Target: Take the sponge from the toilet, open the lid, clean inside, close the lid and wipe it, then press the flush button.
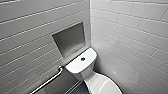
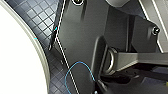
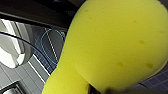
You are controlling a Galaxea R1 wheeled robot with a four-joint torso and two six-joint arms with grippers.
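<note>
The white toilet (image 1: 75,68) stands in the corner, its tank against the left wall. The small round dark flush button (image 1: 82,59) sits on the flat tank cover. Below the tank the glossy white lid (image 1: 102,85) lies down over the bowl. The bright yellow sponge (image 3: 112,45) looms large and very close in the right wrist view, and my right gripper is shut on it, with a dark part of the gripper (image 3: 98,90) showing at the sponge's edge. A rounded white side of the toilet (image 2: 17,60) curves past in the left wrist view, above dark tiled floor (image 2: 37,15).
Grey tiled walls close in on the left and right of the toilet. A square niche (image 1: 70,40) is set into the left wall above the tank. A metal grab bar (image 1: 50,80) runs along that wall, low down.
</note>
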